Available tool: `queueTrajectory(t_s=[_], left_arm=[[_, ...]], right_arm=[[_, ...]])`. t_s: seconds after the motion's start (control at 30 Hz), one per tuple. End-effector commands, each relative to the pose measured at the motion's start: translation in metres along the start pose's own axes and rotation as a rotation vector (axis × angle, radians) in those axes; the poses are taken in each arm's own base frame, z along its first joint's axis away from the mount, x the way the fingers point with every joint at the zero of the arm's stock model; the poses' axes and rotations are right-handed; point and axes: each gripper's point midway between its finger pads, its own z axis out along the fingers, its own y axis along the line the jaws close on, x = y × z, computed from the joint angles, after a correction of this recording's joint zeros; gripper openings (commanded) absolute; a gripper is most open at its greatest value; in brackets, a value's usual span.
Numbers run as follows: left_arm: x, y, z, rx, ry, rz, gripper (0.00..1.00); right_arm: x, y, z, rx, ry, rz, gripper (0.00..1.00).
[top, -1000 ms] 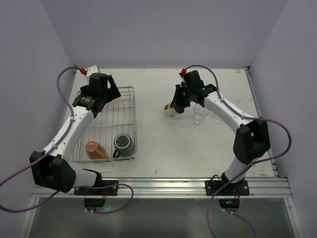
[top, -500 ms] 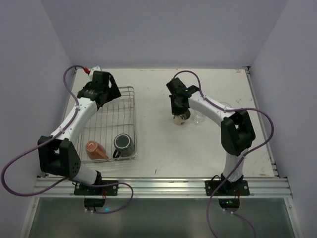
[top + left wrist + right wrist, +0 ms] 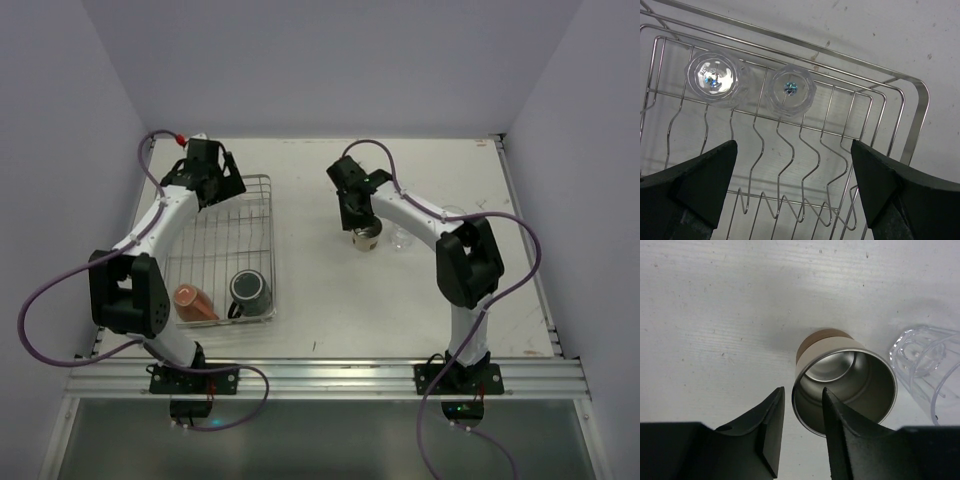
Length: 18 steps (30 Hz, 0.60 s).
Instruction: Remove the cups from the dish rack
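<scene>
The dish rack (image 3: 272, 250) sits at the left and holds an orange-red cup (image 3: 193, 302) and a dark handled mug (image 3: 249, 291) at its near end. My left gripper (image 3: 205, 180) hangs open and empty over its far end. In the left wrist view it (image 3: 792, 185) is above two upturned clear glasses (image 3: 715, 78) (image 3: 790, 89) in the rack (image 3: 920, 100). The beige-brown cup (image 3: 366, 237) stands upright on the table. My right gripper (image 3: 802, 400) straddles the cup's (image 3: 845, 375) rim, one finger inside, with a gap at the outer finger.
A clear glass (image 3: 403, 237) stands on the table just right of the beige cup, also in the right wrist view (image 3: 925, 365). Another clear glass (image 3: 452, 213) stands farther right. Walls close the table at back and sides.
My right gripper has turned the tilted beige-brown cup upright, set it on the table and loosened its hold. My left gripper has moved toward the rack's far end.
</scene>
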Motion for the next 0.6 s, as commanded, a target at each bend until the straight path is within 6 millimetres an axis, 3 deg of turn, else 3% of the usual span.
queueTrajectory(t_s=[0.0, 0.13, 0.3, 0.33, 0.57], left_arm=[[-0.025, -0.007, 0.003, 0.031, -0.05, 0.017, 1.0], [-0.021, -0.006, 0.016, 0.016, -0.027, 0.024, 1.0], [-0.018, -0.004, 0.03, -0.004, -0.011, 0.033, 1.0], [-0.017, -0.004, 0.034, -0.008, -0.004, 0.036, 1.0], [-0.022, -0.004, 0.05, -0.034, -0.009, 0.032, 0.97]], right_arm=[[-0.024, 0.0, -0.015, 0.008, -0.071, 0.008, 0.4], [-0.03, 0.002, -0.031, -0.028, -0.106, 0.015, 0.52], [-0.032, 0.0, -0.057, -0.062, -0.152, 0.026, 0.54], [-0.035, -0.001, -0.07, -0.085, -0.177, 0.036, 0.54], [-0.037, -0.008, -0.101, -0.13, -0.241, 0.054, 0.54]])
